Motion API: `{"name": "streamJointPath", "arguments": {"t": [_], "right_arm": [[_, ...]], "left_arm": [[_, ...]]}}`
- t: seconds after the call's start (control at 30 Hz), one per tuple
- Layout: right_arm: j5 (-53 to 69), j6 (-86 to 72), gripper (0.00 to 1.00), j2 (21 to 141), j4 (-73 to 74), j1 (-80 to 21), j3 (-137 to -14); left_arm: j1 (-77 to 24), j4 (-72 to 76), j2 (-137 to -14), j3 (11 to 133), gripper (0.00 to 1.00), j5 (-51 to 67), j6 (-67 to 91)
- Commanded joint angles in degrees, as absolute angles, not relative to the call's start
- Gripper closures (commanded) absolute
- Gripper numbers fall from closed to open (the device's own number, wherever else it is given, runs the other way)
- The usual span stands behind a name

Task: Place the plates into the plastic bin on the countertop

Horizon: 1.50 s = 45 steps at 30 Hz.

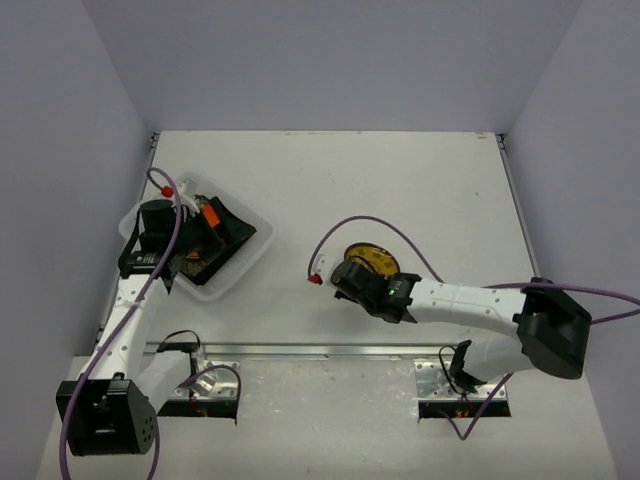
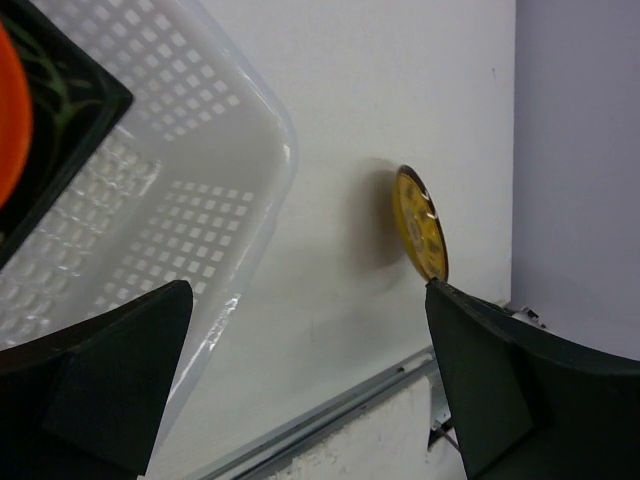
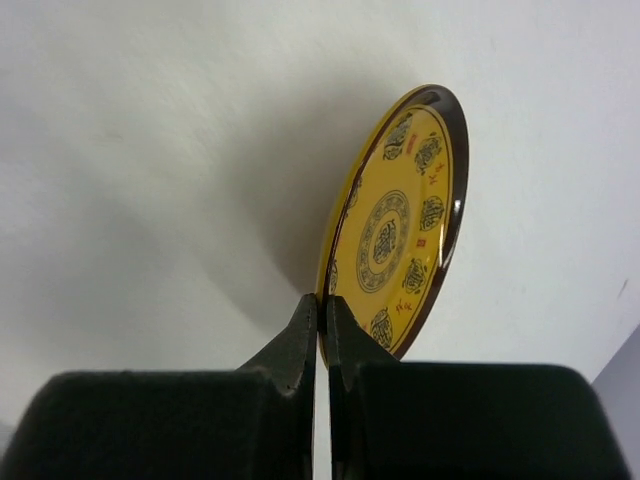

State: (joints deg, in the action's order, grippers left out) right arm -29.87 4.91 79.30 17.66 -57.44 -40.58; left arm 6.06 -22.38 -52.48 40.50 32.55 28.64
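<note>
Right wrist: right end effector (image 3: 322,312) clamps the yellow plate (image 3: 395,225) by its rim, tilted, probably for carrying; left end effector (image 2: 308,300) hangs spread, empty, over the plastic bin (image 2: 272,130).

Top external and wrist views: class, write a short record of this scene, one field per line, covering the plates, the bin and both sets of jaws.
yellow plate: tilted up on edge, mid-countertop, right of the bin
right jaws: shut on the yellow plate's rim
plastic bin: left side, holding dark square plates and an orange plate
left jaws: open, empty, over the bin's edge
plates seen outside the bin: only the yellow plate
</note>
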Motion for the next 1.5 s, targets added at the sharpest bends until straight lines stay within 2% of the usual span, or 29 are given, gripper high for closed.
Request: {"name": "streamJointPath", "arguments": {"t": [0.0, 0.17, 0.33, 0.47, 0.5, 0.53, 0.57, 0.6, 0.63, 0.67, 0.73, 0.77, 0.83, 0.87, 0.9, 0.93, 1.0, 1.03, 1.13, 1.27, 1.37, 1.4, 1.47], "right_arm": [[-29.0, 21.1, 1.00, 75.3, 8.8, -67.3, -43.7], [-28.3, 29.4, 1.00, 76.1, 6.7, -73.6, -48.5], [-27.7, 34.2, 1.00, 76.9, 4.9, -75.4, -51.9], [-27.0, 36.1, 1.00, 77.2, 3.8, -76.2, -54.1], [-26.5, 36.5, 1.00, 77.3, 3.2, -76.7, -54.7], [-26.3, 37.0, 1.00, 77.4, 2.2, -77.2, -54.9], [-26.2, 37.5, 1.00, 77.4, 1.3, -77.4, -54.9], [-26.0, 37.6, 1.00, 77.4, 0.6, -77.6, -54.9], [-25.9, 37.5, 1.00, 77.5, -0.8, -77.6, -54.8], [-25.7, 37.4, 1.00, 77.5, -1.6, -77.6, -54.8], [-25.5, 36.5, 1.00, 77.5, -3.3, -77.5, -54.0], [-26.1, 36.0, 0.78, 77.5, -4.6, -77.3, -53.1], [-28.2, 34.3, 0.23, 77.3, -7.4, -76.2, -51.2], [-29.7, 32.9, 0.01, 77.2, -8.6, -75.5, -50.4], [-31.5, 30.6, 0.01, 77.0, -8.6, -74.8, -50.2], [-32.6, 25.3, 0.01, 75.7, -8.3, -70.7, -49.1], [-31.9, 11.5, 0.01, 73.8, -5.3, -66.3, -48.0], [-32.0, 9.7, 0.01, 73.2, -4.2, -64.7, -47.3], [-33.0, -9.3, 0.01, 64.8, 0.4, -60.0, -43.7], [-33.2, -21.7, 0.01, 56.5, 11.8, -56.5, -43.8], [-30.7, -23.9, 0.01, 50.0, 14.5, -56.2, -44.3], [-30.4, -24.0, 0.01, 48.8, 15.4, -56.2, -44.8], [-30.1, -23.8, 0.01, 47.4, 17.8, -56.2, -46.1]], "left_arm": [[0.3, -14.3, -54.6, 39.2, 0.00, 39.5, 33.4], [-6.2, -10.8, -55.4, 36.1, 0.00, 39.7, 37.9], [-8.9, -10.4, -54.7, 34.2, 0.01, 38.4, 40.0], [-10.4, -9.8, -54.8, 33.2, 0.12, 38.3, 41.0], [-10.8, -8.8, -55.2, 33.1, 0.20, 38.5, 41.4], [-11.2, -8.4, -55.6, 33.4, 0.36, 38.8, 41.8], [-11.5, -8.2, -56.0, 33.7, 0.58, 38.8, 41.9], [-11.8, -8.2, -56.6, 34.4, 0.76, 38.8, 41.9], [-11.9, -8.2, -56.9, 34.9, 0.91, 38.4, 41.9], [-11.9, -8.3, -57.0, 35.4, 0.98, 38.2, 41.9], [-11.9, -10.6, -56.5, 37.5, 1.00, 32.8, 41.5], [-11.8, -12.7, -56.1, 39.2, 1.00, 29.2, 41.4], [-10.9, -17.2, -55.3, 42.5, 1.00, 21.4, 41.7], [-9.9, -19.0, -55.1, 43.8, 1.00, 17.3, 42.2], [-7.5, -19.3, -54.8, 44.5, 1.00, 13.9, 42.5], [-0.9, -20.8, -54.0, 44.6, 1.00, 10.4, 44.4], [6.2, -19.9, -52.5, 43.7, 1.00, 8.3, 45.6], [7.3, -20.0, -52.5, 43.7, 1.00, 8.0, 45.8], [17.7, -20.1, -54.0, 44.3, 1.00, 4.9, 46.5], [21.3, -19.0, -58.2, 43.5, 1.00, 3.3, 46.1], [22.0, -16.5, -59.8, 41.2, 1.00, 3.4, 46.1], [22.1, -16.2, -59.9, 40.6, 0.96, 3.4, 46.2], [22.1, -16.2, -59.5, 39.5, 0.80, 2.6, 46.5]]}}
